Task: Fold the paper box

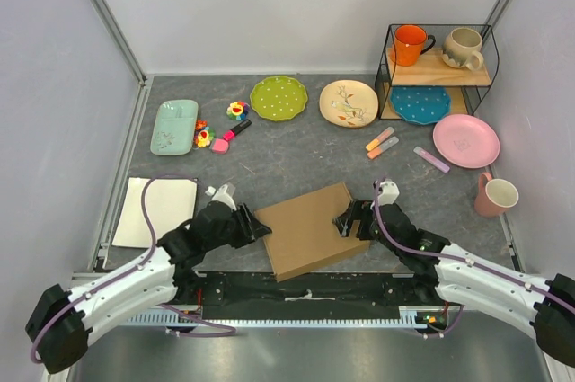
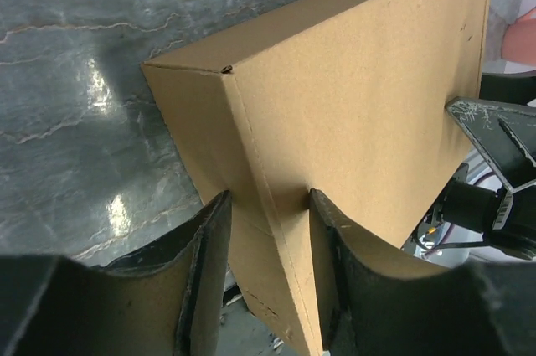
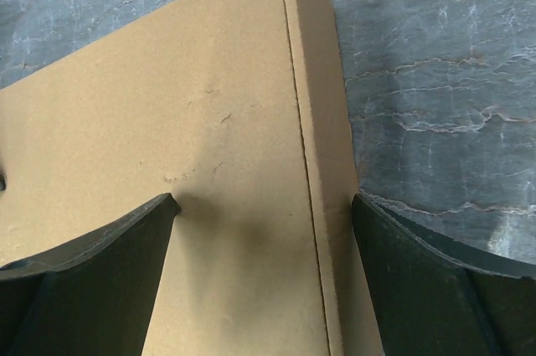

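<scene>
The paper box (image 1: 308, 229) is a closed, flat brown cardboard box lying askew near the front of the grey table (image 1: 296, 157). My left gripper (image 1: 260, 225) is at its left edge. In the left wrist view the box's edge (image 2: 276, 230) runs between the jaws of my left gripper (image 2: 268, 205), one fingertip (image 2: 213, 239) against the side wall and the other on the top face. My right gripper (image 1: 345, 220) is at the box's right edge. In the right wrist view it (image 3: 264, 205) stands wide open astride that edge (image 3: 314, 163), one finger over the top face and the other just outside the side wall.
A white tray (image 1: 162, 211) lies left of the box and a mint tray (image 1: 174, 126) farther back. Green (image 1: 278, 97), cream (image 1: 348, 102) and pink (image 1: 465, 140) plates, markers (image 1: 381, 142) and small toys (image 1: 220, 135) lie behind. A wire shelf (image 1: 440, 72) with mugs stands back right; a pink cup (image 1: 496, 194) is at right.
</scene>
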Tool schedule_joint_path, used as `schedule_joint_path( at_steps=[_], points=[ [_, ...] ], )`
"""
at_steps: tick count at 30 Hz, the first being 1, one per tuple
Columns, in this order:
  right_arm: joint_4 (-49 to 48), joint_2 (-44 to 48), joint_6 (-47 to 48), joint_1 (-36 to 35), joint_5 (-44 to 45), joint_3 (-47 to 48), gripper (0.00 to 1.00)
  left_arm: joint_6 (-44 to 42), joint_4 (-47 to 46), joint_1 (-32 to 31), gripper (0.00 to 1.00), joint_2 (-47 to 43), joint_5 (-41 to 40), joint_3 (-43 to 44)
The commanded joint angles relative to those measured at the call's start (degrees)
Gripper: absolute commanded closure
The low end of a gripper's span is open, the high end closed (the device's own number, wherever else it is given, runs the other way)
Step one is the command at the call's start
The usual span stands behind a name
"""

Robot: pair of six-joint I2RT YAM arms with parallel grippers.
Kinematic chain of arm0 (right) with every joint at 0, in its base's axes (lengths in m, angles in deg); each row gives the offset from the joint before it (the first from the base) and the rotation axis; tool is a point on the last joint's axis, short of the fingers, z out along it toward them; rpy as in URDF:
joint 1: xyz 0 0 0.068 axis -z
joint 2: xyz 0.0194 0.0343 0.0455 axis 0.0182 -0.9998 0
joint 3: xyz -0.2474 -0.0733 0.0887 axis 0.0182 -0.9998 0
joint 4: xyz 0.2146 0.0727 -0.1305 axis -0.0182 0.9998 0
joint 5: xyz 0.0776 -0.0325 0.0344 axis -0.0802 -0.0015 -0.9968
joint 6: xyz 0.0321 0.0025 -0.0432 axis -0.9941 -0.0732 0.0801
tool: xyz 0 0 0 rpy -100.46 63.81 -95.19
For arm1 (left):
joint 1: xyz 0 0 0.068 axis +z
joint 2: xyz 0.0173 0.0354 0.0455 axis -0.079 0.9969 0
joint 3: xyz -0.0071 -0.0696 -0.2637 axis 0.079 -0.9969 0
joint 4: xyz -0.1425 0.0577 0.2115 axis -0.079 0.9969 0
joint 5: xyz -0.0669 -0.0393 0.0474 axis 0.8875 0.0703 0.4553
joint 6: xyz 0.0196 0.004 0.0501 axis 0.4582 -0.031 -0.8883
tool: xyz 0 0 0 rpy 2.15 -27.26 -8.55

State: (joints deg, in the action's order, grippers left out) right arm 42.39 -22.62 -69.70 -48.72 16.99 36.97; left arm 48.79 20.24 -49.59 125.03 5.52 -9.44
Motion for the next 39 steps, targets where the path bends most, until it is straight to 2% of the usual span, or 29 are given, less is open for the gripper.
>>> schedule_joint_path(
  at_steps=[1, 5, 7, 11, 15, 21, 26, 29, 34, 39],
  points=[
    [-6.29, -0.54, -3.12, -0.17, -2.92, -2.64, 0.07, -0.82, -8.64, 0.32, 0.54, 5.74, 1.42, 1.41],
    [-10.78, -1.94, -4.61, -0.16, -2.14, -3.97, 0.08, -6.62, -10.84, 3.65, 0.55, 11.19, -0.26, 5.98],
    [-12.36, -3.61, -4.88, -0.17, -0.47, -3.62, 0.09, -11.52, -11.46, 7.34, 0.55, 15.49, -0.18, 9.39],
    [-15.71, -8.09, -4.00, -0.17, 3.13, -2.39, 0.08, -16.03, -11.63, 15.16, 0.57, 23.48, 2.89, 15.47],
    [-19.13, -15.98, -1.72, 0.71, 5.51, 1.12, 0.07, -18.32, -13.82, 16.67, 0.58, 29.82, 4.13, 19.34],
    [-27.47, -28.28, 0.92, 9.14, 0.33, 4.20, 0.09, -19.38, -16.73, 17.37, 0.58, 35.01, 4.04, 21.10],
    [-29.16, -33.94, 1.27, 10.82, -1.08, 6.49, 0.09, -20.43, -16.74, 19.65, 0.58, 38.70, 5.71, 24.09],
    [-26.53, -30.62, 1.10, 10.91, 0.06, 6.75, 0.06, -21.92, -13.32, 21.06, 0.52, 37.57, 5.10, 26.02],
    [-12.48, -15.60, 1.80, 11.00, 5.85, 8.59, 0.02, -25.61, -8.30, 22.91, 0.39, 28.53, 0.88, 27.69],
    [2.17, -2.42, 4.26, 10.91, 9.55, 12.10, 0.02, -25.54, 2.48, 23.26, 0.36, 24.03, -3.59, 31.12]
  ],
)
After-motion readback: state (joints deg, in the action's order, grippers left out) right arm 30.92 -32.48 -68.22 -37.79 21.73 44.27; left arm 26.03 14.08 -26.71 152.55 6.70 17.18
